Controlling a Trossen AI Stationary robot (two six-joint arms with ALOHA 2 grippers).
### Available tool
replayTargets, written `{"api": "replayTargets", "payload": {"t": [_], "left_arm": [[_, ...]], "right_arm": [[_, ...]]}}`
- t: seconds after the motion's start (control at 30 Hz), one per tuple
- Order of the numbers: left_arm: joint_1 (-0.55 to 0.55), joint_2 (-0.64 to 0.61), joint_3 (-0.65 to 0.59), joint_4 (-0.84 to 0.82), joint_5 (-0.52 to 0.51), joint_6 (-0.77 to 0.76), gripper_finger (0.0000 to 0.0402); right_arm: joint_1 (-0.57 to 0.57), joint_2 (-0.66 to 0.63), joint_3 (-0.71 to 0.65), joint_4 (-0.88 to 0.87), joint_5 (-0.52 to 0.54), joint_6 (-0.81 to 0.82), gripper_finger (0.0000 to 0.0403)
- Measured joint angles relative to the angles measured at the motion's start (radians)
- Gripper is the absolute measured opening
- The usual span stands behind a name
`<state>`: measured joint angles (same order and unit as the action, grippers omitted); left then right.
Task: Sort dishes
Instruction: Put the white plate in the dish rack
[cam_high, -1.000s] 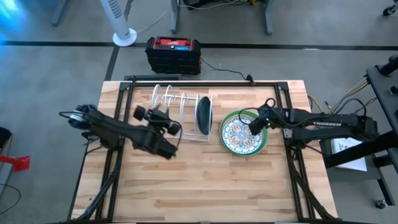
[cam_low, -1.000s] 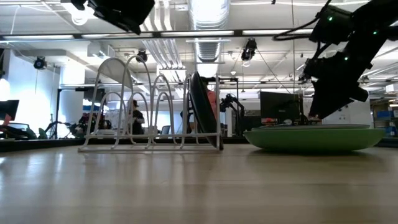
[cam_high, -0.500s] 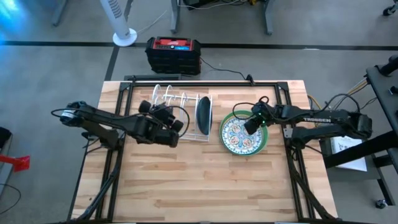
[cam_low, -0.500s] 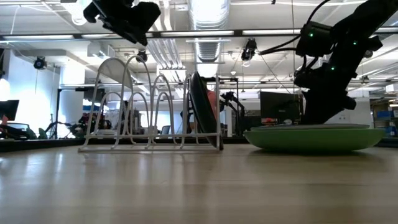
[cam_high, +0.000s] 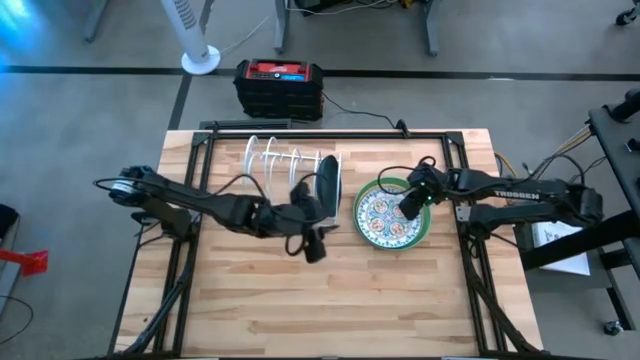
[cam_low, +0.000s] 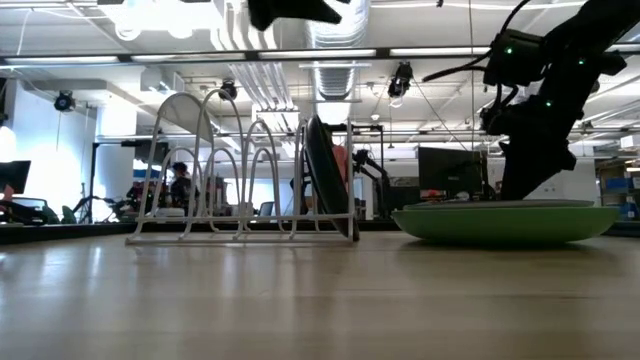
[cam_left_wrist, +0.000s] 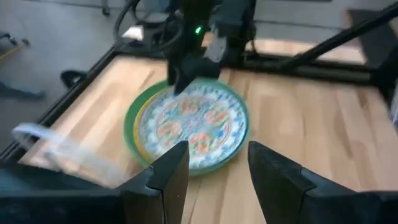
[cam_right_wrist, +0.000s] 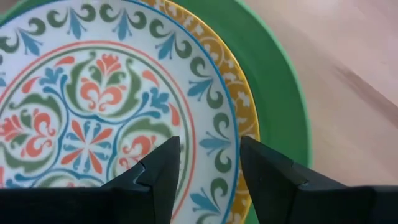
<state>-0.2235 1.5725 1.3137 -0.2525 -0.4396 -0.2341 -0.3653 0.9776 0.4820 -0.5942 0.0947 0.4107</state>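
A dark teal plate (cam_high: 327, 185) stands on edge in the right end slot of the white wire rack (cam_high: 285, 180). To its right lies a stack: the white floral plate (cam_high: 386, 216) on a mustard-yellow plate (cam_right_wrist: 239, 102) on a green plate (cam_low: 505, 220). My right gripper (cam_right_wrist: 208, 180) is open, pointing down over the stack's right part (cam_high: 410, 205). My left gripper (cam_left_wrist: 217, 180) is open and empty, high above the table by the rack's near right corner (cam_high: 312, 245), facing the stack. My right gripper's open fingers point down from above at the floral plate's rim (cam_right_wrist: 217, 140) on the stack's right side. One finger stands over the floral plate, the other over the yellow rim. I cannot tell whether they touch.
A red and black box (cam_high: 278, 85) sits on the floor beyond the table's far edge. Black frame rails (cam_high: 470, 250) run along the table's sides. Bare wood (cam_high: 330, 300) fills the near half of the table.
My left gripper has swung from the rack's left side toward the table's right and near edge, past the rack's near side, and has turned to face the plate stack. My right gripper has stayed over the stack's right part.
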Motion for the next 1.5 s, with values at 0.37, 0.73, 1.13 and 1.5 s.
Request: {"api": "replayTargets", "payload": {"t": [0.37,0.73,1.13,1.5], "left_arm": [[0.037,0.361,0.281,-0.234,-0.020,-0.033,0.0153],[0.074,0.713,0.667,-0.495,-0.024,0.026,0.0153],[0.078,0.895,0.902,-0.614,-0.023,0.038,0.0153],[0.086,0.897,0.872,-0.611,-0.026,0.007,0.0153]], "right_arm": [[0.000,-0.008,0.000,-0.023,0.000,-0.027,0.0152],[0.000,-0.008,0.000,-0.023,0.000,-0.022,0.0156],[0.000,-0.008,-0.002,-0.022,0.000,-0.019,0.0157],[0.000,-0.007,-0.005,-0.017,0.014,-0.017,0.0150]]}}
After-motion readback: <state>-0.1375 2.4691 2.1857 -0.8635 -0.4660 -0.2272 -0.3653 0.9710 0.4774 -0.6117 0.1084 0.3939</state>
